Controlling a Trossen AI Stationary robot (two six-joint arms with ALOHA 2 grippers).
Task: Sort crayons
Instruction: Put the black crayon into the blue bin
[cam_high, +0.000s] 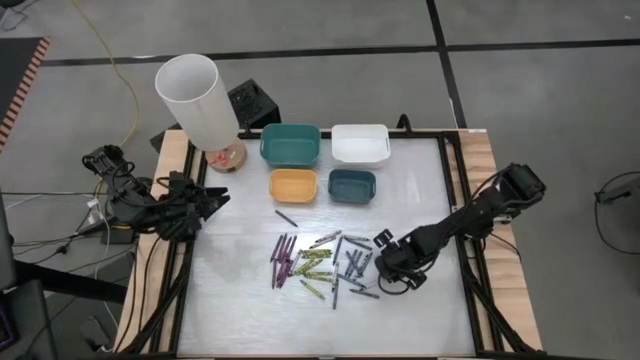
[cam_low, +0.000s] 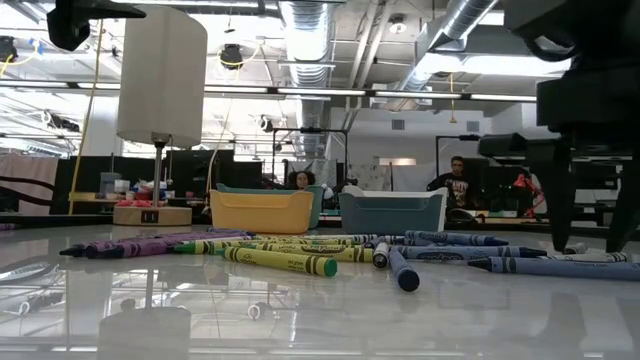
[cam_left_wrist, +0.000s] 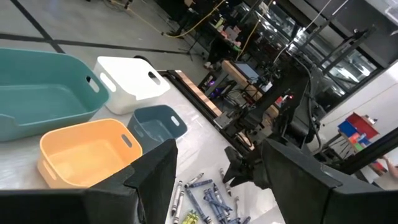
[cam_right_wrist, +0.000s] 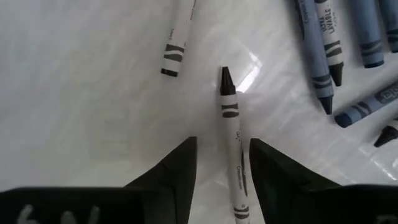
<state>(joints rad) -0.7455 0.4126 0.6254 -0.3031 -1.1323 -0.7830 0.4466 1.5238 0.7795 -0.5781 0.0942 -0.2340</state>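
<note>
High view: four bins are sitting at the counter's (cam_high: 230, 290) far side, a big teal bin (cam_high: 290, 144), a white bin (cam_high: 360, 144), an orange bin (cam_high: 293, 186) and a small dark-teal bin (cam_high: 351, 185); all four are looking empty.
High view, crayons: the crayons (cam_high: 320, 262) are lying loose mid-counter, purple at the left, yellow-green in the middle, blue and grey at the right; an exact count cannot be told.
High view, arms: the right gripper (cam_high: 392, 270) is hovering low at the right edge of the pile; the left gripper (cam_high: 212, 199) is waiting at the counter's left edge beside a white cylinder (cam_high: 197, 98).
Low view: people are sitting in the room behind the orange and dark-teal bins.
Left wrist view: its fingers (cam_left_wrist: 155, 177) are standing half open, holding nothing.
Right wrist view: one grey crayon (cam_right_wrist: 231, 149) is lying between the parted fingers (cam_right_wrist: 180, 171), not pinched; this detail is showing only here.
</note>
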